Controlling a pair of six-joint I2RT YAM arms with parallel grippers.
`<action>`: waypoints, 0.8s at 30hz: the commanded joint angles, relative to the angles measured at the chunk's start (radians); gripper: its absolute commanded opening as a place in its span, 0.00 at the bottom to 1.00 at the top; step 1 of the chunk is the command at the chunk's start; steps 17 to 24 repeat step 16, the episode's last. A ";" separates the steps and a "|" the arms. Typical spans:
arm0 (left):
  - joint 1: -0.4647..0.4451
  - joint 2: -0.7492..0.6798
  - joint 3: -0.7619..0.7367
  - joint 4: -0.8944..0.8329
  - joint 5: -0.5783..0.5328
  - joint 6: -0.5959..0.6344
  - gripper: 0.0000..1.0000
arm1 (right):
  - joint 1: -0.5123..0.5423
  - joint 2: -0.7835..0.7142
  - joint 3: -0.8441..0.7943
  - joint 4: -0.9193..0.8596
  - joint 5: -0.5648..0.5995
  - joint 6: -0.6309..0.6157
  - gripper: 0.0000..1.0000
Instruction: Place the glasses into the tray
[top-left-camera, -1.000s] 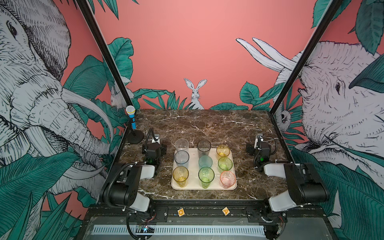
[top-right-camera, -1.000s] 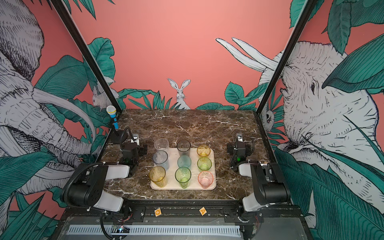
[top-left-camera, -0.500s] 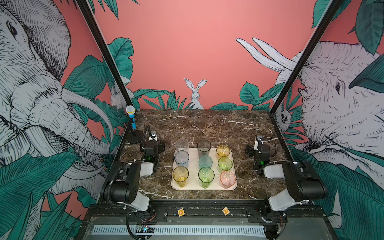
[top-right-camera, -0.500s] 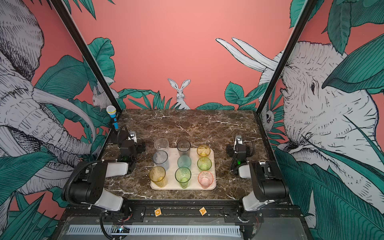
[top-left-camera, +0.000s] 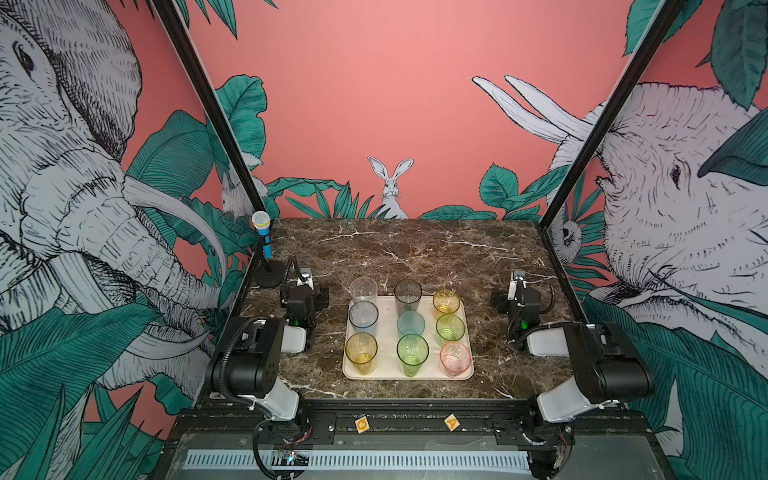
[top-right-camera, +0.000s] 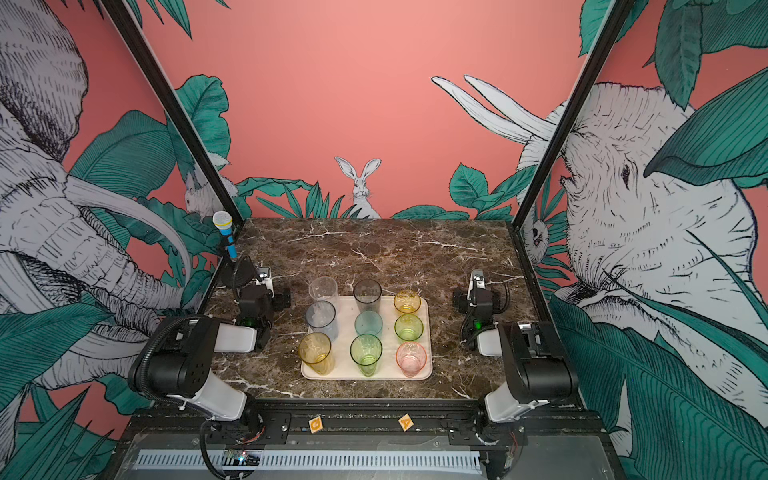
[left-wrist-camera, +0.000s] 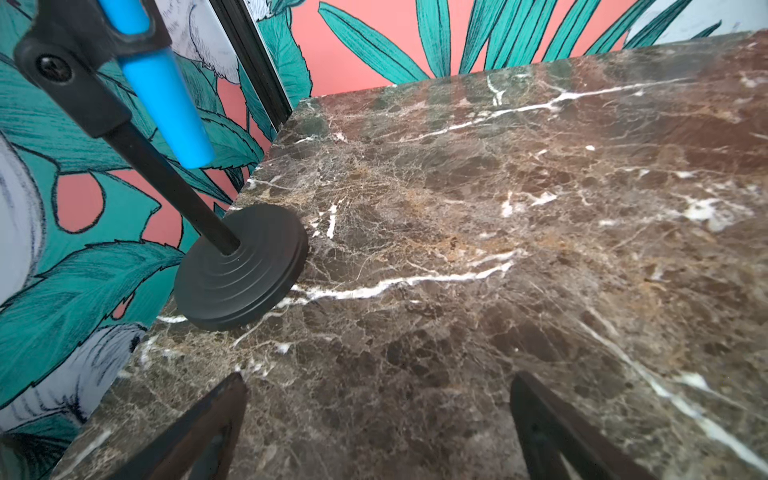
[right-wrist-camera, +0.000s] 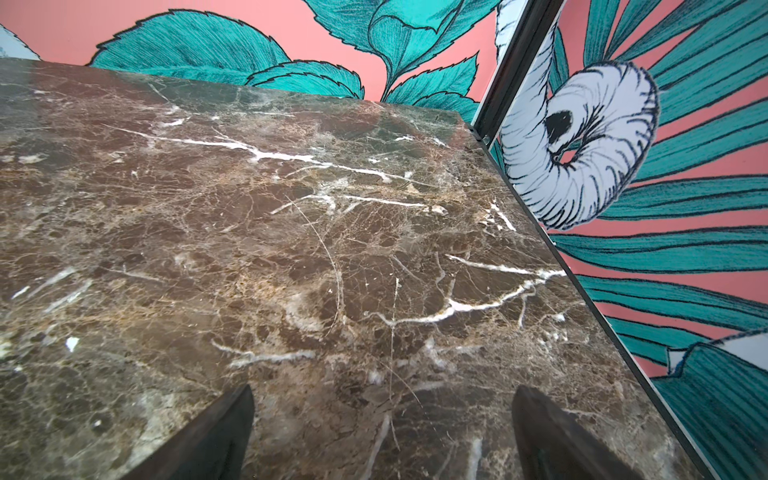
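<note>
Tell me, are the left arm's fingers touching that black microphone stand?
Apart. The left wrist view shows bare marble between the open left fingers and the stand's round base.

Parted fingers (right-wrist-camera: 216, 440) above marble tabletop (right-wrist-camera: 291, 249)

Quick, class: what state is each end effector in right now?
Left end effector: open, holding nothing.
Right end effector: open, holding nothing.

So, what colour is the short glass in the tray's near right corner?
The short glass is pink, clearest in both top views.
</note>
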 joint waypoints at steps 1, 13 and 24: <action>0.003 -0.029 0.006 -0.005 0.011 -0.013 1.00 | -0.003 0.001 0.004 0.047 -0.006 -0.005 0.99; 0.004 -0.016 0.007 0.013 0.008 -0.010 1.00 | -0.002 0.001 0.005 0.048 -0.005 -0.005 0.99; 0.004 -0.026 0.001 0.011 0.013 -0.010 1.00 | -0.003 0.001 0.004 0.048 -0.006 -0.005 0.99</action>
